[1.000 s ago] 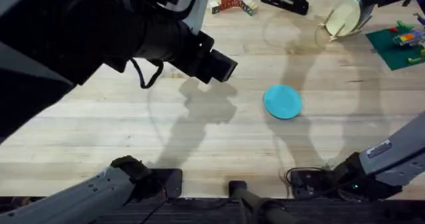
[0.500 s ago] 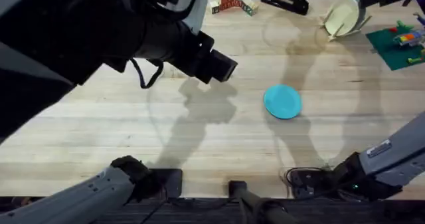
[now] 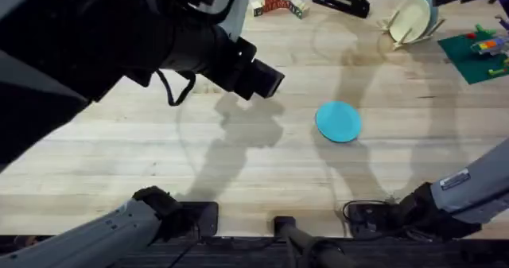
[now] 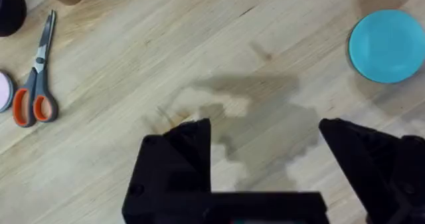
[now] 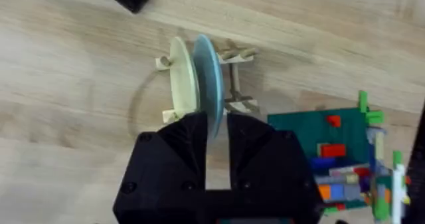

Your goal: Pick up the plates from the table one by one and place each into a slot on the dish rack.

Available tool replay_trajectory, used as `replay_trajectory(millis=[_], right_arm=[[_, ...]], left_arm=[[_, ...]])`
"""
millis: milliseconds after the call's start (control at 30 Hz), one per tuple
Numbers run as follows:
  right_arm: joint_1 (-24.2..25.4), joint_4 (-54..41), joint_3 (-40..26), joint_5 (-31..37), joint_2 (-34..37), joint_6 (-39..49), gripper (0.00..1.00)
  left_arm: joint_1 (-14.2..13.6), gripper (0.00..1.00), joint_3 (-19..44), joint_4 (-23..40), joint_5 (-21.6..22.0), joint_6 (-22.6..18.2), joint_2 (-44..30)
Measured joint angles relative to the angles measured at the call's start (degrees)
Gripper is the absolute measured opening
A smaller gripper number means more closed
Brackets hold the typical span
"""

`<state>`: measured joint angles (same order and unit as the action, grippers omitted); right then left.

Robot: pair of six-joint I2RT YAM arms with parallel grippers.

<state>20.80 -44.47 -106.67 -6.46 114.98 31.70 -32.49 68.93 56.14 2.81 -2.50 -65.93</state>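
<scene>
The overhead camera looks down and forward over the tabletop [image 3: 238, 180]. Each wrist camera looks down past its own fingers; the left shares the teal plate [image 4: 387, 46] with overhead, and the right sits close above the dish rack [image 5: 234, 78].

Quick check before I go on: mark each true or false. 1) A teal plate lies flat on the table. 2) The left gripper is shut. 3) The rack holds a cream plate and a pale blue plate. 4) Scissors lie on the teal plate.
1) True: the teal plate lies flat on the table.
2) False: the left gripper is open and empty.
3) True: in the rack, a cream plate and a pale blue plate stand on edge.
4) False: the scissors lie on bare wood, apart from it.
</scene>
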Motion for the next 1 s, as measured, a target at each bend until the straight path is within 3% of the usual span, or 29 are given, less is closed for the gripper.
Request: replay_trajectory(millis=[200, 500, 533, 600, 633, 1000], right_arm=[[0.0, -4.05, 0.0, 0.0, -7.19, -1.53, 0.268], [-0.33, -10.58, 0.0, -0.44, -19.67, -3.9, 0.547], [-0.57, -11.96, 0.0, -0.45, -21.16, -4.44, 0.623], [-1.15, -14.48, 0.0, -0.44, -23.51, -4.73, 0.897], [-1.51, -15.46, 0.0, -0.44, -24.57, -4.85, 0.966], [-5.68, -26.03, 0.0, -0.6, -36.8, -8.79, 0.996]], left_arm=[[0.0, 0.994, 0.01, 0.0, 0.0, 0.0, 0.0], [0.0, 0.993, 0.02, 0.0, 0.0, 0.0, 0.0], [0.0, 0.993, 0.0, 0.04, 0.0, 0.0, 0.0], [0.0, 0.993, 0.02, 0.15, 0.0, 0.0, 0.0], [0.0, 0.993, 0.02, 0.24, 0.0, 0.0, 0.0], [0.0, 0.994, 0.02, 0.24, 0.0, 0.0, 0.0]])
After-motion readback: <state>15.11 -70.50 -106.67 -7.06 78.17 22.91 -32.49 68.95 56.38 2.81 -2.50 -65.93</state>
